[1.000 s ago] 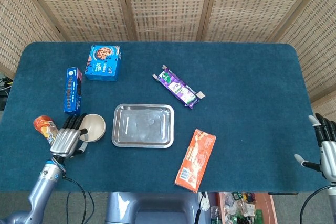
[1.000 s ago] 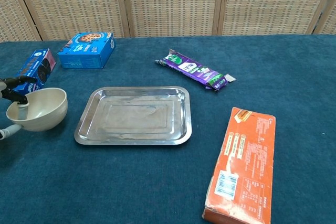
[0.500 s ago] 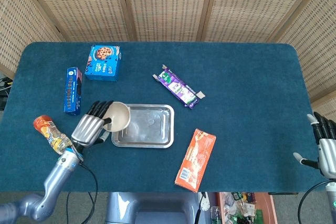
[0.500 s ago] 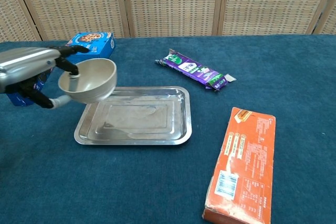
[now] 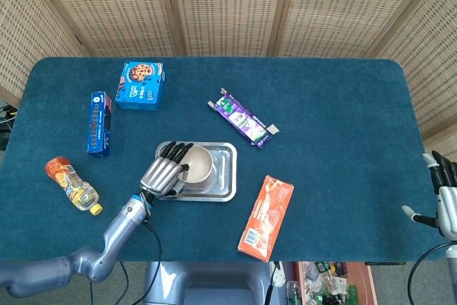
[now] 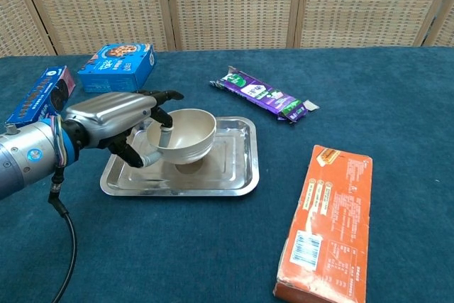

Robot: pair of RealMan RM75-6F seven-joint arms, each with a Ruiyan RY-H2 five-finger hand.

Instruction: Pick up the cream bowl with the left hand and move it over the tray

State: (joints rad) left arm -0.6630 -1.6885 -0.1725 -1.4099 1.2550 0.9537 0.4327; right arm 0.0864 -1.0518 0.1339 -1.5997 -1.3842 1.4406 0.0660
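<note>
Above the metal tray on the blue desk, the left hand pinches the cream bowl by its near rim, index finger inside, thumb outside, other fingers stretched out above. The bowl hangs clear of the tray floor; keeping it level and centred seems wise. The right hand rests spread at the desk's edge, holding nothing

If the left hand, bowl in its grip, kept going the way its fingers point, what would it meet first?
Most likely the purple wrapper, past the tray. The left hand holds the bowl pointing up-right; depth is uncertain.
</note>
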